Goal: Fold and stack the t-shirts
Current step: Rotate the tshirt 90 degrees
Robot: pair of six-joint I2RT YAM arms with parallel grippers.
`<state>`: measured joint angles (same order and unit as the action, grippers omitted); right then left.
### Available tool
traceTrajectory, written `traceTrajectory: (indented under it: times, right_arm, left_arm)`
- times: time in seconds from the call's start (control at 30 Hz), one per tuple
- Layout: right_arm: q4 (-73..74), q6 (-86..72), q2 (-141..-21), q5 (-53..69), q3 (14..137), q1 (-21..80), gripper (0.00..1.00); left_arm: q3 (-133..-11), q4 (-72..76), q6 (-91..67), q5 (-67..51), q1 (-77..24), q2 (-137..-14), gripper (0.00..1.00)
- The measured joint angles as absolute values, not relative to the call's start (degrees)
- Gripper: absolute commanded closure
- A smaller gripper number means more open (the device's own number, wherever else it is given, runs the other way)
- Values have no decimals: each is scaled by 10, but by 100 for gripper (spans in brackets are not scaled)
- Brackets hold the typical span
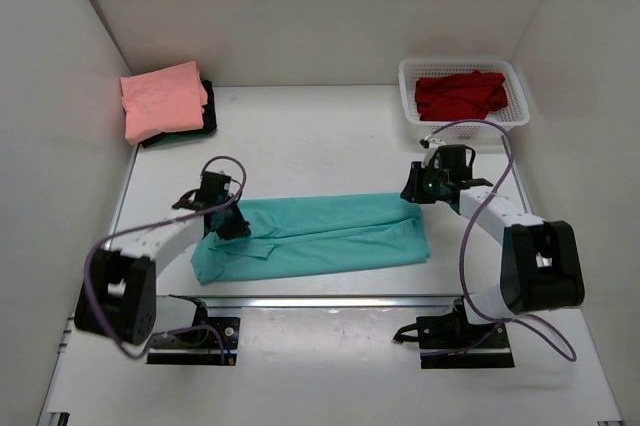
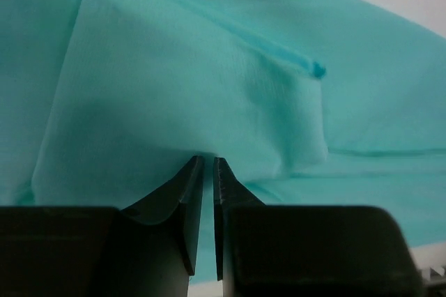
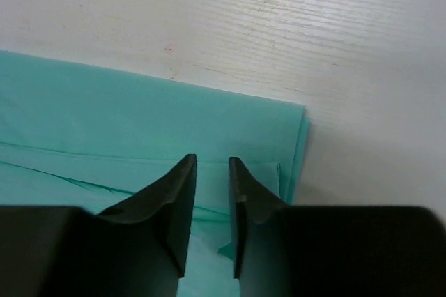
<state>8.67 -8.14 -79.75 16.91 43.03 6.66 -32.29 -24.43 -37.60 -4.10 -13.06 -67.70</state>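
A teal t-shirt (image 1: 320,236) lies folded into a long band across the table's near middle. My left gripper (image 1: 232,226) hovers at the band's left end. In the left wrist view, my left gripper (image 2: 208,159) has its jaws a narrow slit apart over a folded sleeve of the teal t-shirt (image 2: 209,67), with no cloth pinched. My right gripper (image 1: 415,193) is at the band's top right corner. The right wrist view shows my right gripper (image 3: 212,159) with jaws apart and empty above the teal t-shirt (image 3: 139,116). A folded salmon pink t-shirt (image 1: 163,99) lies on a very dark t-shirt (image 1: 200,126).
A white mesh basket (image 1: 520,106) at the back right holds a crumpled red t-shirt (image 1: 460,94). White walls close in the table on the left, back and right. A metal rail (image 1: 330,299) runs along the near edge by the arm bases.
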Motion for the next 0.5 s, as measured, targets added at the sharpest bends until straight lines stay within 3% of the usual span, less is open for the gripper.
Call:
traceTrajectory:
  times: [0.23,0.5]
  right_arm:
    - [87,-94,-903,200,469,79,100]
    - [149,-140,-946,171,497,92,99]
  left_arm:
    - [-475,-249,-384,-22,-153,-910,80]
    - [-675,-267,-364,-35,-163,-1078,82]
